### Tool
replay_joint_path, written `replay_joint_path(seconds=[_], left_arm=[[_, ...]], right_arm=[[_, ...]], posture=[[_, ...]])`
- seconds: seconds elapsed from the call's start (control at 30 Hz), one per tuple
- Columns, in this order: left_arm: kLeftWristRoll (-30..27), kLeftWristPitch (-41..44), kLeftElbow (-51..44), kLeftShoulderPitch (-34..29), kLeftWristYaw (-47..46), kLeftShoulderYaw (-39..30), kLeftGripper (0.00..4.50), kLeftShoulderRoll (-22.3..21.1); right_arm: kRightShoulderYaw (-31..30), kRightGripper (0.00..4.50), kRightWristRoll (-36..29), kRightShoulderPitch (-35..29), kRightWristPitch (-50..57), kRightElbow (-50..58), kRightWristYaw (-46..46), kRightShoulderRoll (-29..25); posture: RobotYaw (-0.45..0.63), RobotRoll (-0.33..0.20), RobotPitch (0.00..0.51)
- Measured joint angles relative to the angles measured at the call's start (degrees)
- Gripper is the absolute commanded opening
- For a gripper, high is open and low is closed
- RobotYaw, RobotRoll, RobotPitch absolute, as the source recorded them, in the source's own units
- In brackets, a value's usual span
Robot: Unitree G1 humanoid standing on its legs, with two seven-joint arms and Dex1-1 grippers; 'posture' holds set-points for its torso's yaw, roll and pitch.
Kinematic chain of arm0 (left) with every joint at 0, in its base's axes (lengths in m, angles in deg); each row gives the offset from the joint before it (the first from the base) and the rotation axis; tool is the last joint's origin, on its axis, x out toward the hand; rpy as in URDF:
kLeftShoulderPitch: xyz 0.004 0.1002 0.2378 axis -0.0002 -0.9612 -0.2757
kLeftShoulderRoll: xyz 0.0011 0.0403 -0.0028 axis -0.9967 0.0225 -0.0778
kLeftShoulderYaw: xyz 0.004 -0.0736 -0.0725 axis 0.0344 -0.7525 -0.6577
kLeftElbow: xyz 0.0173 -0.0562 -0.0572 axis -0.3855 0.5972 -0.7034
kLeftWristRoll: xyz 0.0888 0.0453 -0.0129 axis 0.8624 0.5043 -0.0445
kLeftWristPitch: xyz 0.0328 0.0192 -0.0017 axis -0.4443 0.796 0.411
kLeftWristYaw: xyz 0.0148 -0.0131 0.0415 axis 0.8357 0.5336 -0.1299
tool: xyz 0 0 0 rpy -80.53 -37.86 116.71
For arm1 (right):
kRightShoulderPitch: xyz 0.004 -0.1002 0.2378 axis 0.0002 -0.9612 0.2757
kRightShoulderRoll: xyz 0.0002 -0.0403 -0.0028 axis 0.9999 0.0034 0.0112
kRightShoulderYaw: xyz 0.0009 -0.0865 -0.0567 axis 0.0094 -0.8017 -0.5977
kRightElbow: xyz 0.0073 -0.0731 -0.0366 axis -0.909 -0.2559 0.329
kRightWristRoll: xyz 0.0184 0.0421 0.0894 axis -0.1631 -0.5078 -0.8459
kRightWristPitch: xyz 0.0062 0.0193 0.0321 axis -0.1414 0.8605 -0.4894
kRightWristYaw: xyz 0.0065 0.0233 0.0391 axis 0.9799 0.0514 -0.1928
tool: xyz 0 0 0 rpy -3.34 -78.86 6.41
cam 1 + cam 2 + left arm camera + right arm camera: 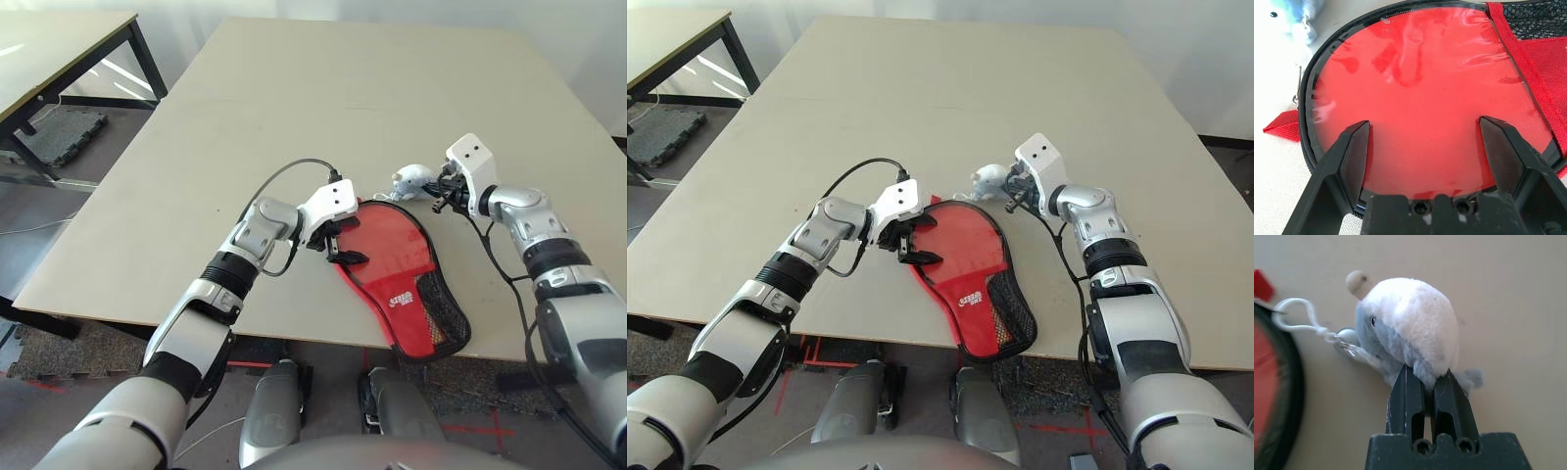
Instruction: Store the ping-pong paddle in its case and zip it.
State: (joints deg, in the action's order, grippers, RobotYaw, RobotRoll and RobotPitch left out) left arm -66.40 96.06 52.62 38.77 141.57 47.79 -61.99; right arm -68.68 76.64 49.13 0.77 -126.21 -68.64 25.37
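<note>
The left pincer is spread wide, hanging just over the round red end of the one case. The case lies flat near the front edge of the table. Its white logo is too small to read. The paddle is hard to make out. Right of it, the right pincer is clenched on one small plush toy.
</note>
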Motion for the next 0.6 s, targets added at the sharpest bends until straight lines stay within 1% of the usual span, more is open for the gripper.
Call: replay_joint_path(seconds=[0.3,0.53,0.6], left_arm=[[-0.01,0.62,-2.11,-1.09,-0.41,0.37,4.50,1.06],[-0.01,0.85,-2.15,-1.09,-0.46,0.42,4.50,1.12],[0.00,0.85,-1.94,-1.00,-0.48,0.49,4.50,1.42]], right_arm=[[0.34,0.01,0.76,1.61,-2.79,-5.16,4.30,-1.82],[0.90,0.01,1.08,0.08,-2.84,-5.83,4.34,-6.80],[1.82,0.01,0.58,-1.51,-2.98,-5.29,2.26,-7.96]], posture=[[0.07,0.000,0.104],[0.05,0.000,0.108],[0.05,0.000,0.108]])
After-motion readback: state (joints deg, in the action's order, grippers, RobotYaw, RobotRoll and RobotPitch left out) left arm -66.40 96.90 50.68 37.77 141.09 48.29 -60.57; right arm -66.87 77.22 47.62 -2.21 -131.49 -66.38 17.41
